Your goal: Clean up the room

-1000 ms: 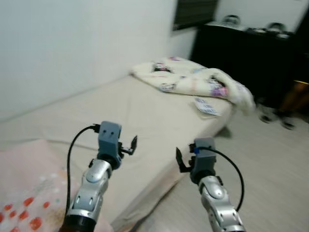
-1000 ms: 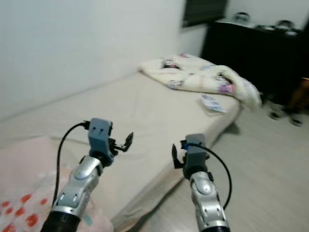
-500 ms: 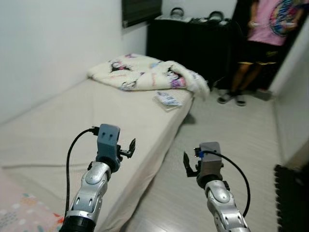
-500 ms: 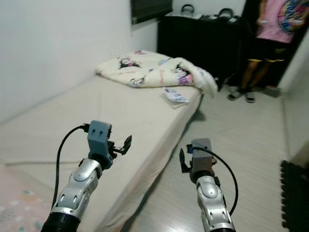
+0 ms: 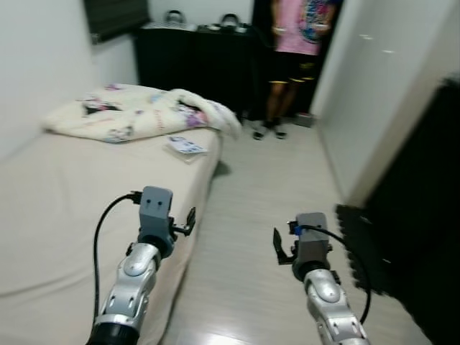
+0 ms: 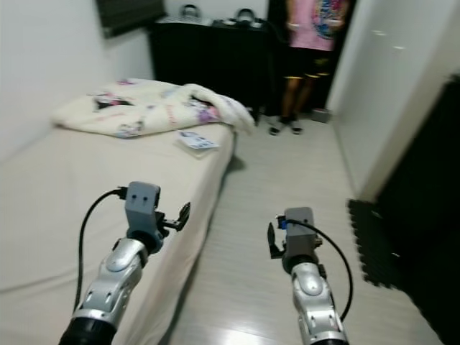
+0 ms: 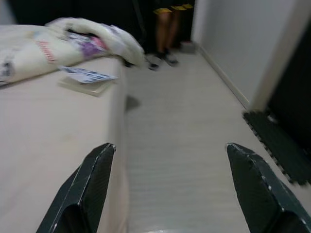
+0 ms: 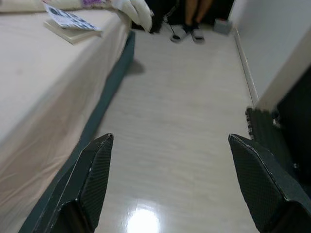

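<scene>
A crumpled cream blanket (image 5: 129, 111) with cartoon prints lies at the far end of the beige bed (image 5: 65, 194). A booklet (image 5: 185, 147) rests on the mattress near its floor-side edge, also visible as the booklet (image 7: 87, 77) in the left wrist view. My left gripper (image 5: 188, 221) is raised over the bed's edge, open and empty. My right gripper (image 5: 279, 248) hovers over the pale floor beside the bed, open and empty too. Its wide-apart fingers (image 8: 92, 179) frame the floor and the bed's side.
A person (image 5: 298, 43) in a pink shirt and black shorts stands at the far end by a black cabinet (image 5: 194, 65). A white wall (image 5: 381, 93) and dark furniture (image 5: 431, 215) close the right side. A black mat (image 5: 363, 244) lies at its foot.
The camera has swung to the right: the pink spotted bedding left the picture, and the person, right wall and mat came in. Both arms hold the same pose.
</scene>
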You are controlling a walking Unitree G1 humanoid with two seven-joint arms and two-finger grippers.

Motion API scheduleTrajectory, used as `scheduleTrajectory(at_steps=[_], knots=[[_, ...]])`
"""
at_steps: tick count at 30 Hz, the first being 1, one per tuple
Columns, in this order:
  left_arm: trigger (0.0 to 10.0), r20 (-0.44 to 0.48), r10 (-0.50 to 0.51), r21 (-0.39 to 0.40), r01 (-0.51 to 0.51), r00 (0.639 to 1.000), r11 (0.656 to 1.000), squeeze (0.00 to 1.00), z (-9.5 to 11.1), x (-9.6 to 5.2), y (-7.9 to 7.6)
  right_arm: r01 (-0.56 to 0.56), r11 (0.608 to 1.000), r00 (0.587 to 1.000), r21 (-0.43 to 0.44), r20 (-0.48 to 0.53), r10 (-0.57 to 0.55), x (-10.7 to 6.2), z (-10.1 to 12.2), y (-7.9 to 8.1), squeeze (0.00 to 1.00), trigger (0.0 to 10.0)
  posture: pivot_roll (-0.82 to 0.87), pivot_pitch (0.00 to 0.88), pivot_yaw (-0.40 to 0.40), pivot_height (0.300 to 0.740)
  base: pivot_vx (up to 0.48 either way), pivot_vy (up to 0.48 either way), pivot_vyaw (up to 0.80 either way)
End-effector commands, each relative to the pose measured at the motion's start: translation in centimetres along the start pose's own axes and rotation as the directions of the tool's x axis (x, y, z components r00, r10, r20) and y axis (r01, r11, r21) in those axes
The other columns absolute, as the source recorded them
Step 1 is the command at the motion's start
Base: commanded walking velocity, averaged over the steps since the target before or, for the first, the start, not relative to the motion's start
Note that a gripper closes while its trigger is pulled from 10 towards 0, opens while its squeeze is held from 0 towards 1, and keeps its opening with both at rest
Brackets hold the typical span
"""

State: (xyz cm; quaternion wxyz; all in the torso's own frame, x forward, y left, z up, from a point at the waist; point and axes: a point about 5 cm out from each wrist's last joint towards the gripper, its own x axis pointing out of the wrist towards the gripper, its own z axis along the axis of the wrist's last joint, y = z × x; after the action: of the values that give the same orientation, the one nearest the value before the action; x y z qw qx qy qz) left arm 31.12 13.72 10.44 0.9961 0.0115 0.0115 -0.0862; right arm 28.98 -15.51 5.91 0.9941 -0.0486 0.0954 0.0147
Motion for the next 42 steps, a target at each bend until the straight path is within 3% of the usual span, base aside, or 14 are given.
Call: scheduleTrajectory(at_steps=[1, 17, 20, 28, 42], knots=[[10.0, -0.012, -0.008, 0.008, 0.008, 1.0, 1.0, 0.0, -0.37, -0.17, -0.26, 0.008, 1.0, 1.0, -0.006, -0.004, -0.008, -0.02, -0.16, -0.27, 0.0, 10.0, 0.01, 0.0, -0.019, 0.74, 0.0, 0.0, -0.8], [10.0, 0.01, -0.005, -0.024, 0.005, 1.0, 1.0, 0.0, -0.04, -0.13, -0.43, -0.017, 1.0, 1.0, -0.014, 0.016, 0.017, -0.05, -0.01, 0.22, 0.0, 10.0, 0.01, 0.0, -0.013, 0.74, 0.0, 0.0, -0.8], [10.0, 0.005, 0.001, -0.027, -0.001, 1.0, 1.0, 0.0, -0.04, -0.17, -0.37, -0.051, 0.997, 0.999, -0.052, 0.011, 0.051, -0.03, -0.07, 0.54, 0.0, 10.0, 0.01, 0.0, -0.016, 0.74, 0.0, 0.0, 0.0], [10.0, 0.036, -0.006, -0.038, 0.007, 0.999, 0.999, 0.0, 0.28, -0.25, -0.4, -0.05, 0.998, 0.999, -0.029, 0.015, 0.05, -0.05, -0.09, 0.54, 0.0, 10.0, 0.01, 0.0, -0.017, 0.74, 0.0, 0.0, 0.0], [10.0, 0.036, -0.017, -0.059, 0.019, 0.999, 0.998, 0.0, 0.34, -0.25, -0.56, -0.054, 0.998, 0.998, -0.015, 0.024, 0.055, -0.12, 0.03, 0.41, 0.0, 10.0, 0.01, 0.0, -0.017, 0.74, 0.322, 0.0, 0.0]])
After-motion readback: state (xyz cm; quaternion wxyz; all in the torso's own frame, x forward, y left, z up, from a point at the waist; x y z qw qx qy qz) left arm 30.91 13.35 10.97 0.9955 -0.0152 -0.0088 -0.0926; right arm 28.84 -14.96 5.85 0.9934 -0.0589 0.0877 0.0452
